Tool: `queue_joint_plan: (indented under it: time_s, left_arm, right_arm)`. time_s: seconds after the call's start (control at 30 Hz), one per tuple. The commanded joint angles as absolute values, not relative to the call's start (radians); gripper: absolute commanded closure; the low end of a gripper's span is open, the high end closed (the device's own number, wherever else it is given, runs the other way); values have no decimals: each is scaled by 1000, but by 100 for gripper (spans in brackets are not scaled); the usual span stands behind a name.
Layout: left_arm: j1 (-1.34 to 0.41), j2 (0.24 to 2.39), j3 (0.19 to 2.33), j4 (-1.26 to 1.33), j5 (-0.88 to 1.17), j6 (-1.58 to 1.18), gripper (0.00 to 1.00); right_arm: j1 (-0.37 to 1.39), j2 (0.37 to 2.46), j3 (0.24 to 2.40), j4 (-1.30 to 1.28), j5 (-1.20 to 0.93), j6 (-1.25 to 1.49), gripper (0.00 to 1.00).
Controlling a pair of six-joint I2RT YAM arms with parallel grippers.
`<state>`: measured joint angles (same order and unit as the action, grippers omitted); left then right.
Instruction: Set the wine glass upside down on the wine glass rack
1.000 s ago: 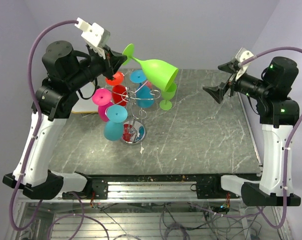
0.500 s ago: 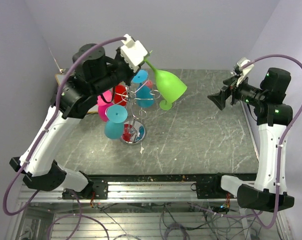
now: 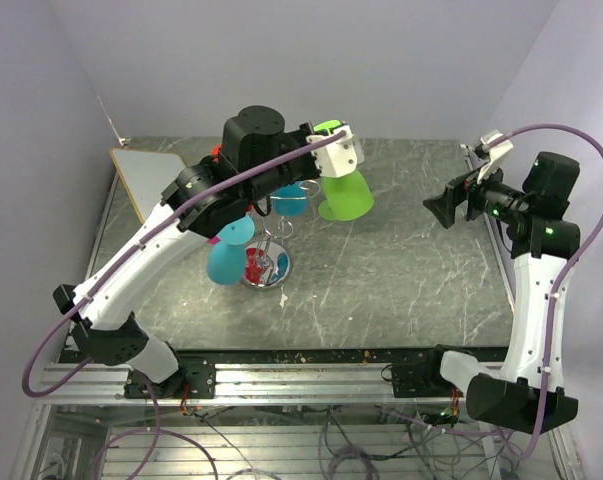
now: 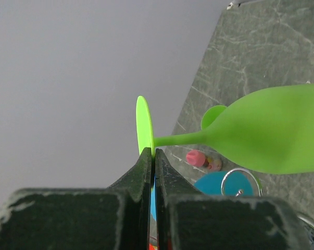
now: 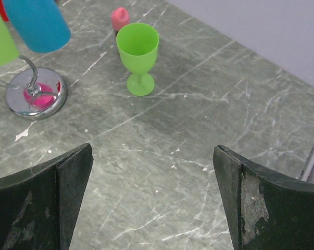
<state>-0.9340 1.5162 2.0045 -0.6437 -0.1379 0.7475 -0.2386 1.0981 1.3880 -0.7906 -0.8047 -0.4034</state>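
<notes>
My left gripper [image 4: 152,152] is shut on the flat foot [image 4: 144,129] of a lime green wine glass [image 4: 274,130]. In the top view that wine glass [image 3: 346,196] hangs bowl-down beside the right side of the wine glass rack [image 3: 271,232], under the left gripper [image 3: 328,138]. The rack's chrome base [image 5: 36,92] stands on the table. Blue glasses [image 3: 226,262] hang from it upside down. A second, smaller green wine glass [image 5: 138,52] stands upright on the table. My right gripper [image 5: 152,156] is open over bare table, well to the right [image 3: 441,203].
A small pink object [image 5: 120,18] sits behind the upright green glass. A flat pale board [image 3: 146,172] lies at the table's back left. The dark marbled table [image 3: 411,290] ends at a wall behind and a rail at the right.
The left arm has swung right and forward over the rack, turning the green glass from a sideways tilt to bowl-down. The right arm has drawn back slightly, still open.
</notes>
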Motion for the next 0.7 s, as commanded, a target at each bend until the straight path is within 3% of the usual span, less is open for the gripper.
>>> queue_joint_plan:
  time_s: [0.0, 0.67]
  left_arm:
    - [-952, 1551, 2007, -632, -172, 820, 93]
    - [-960, 1601, 1893, -641, -253, 945, 93]
  right_arm:
    - [-282, 1057, 1379, -745, -847, -389, 1]
    - [-285, 1045, 1387, -773, -854, -410, 1]
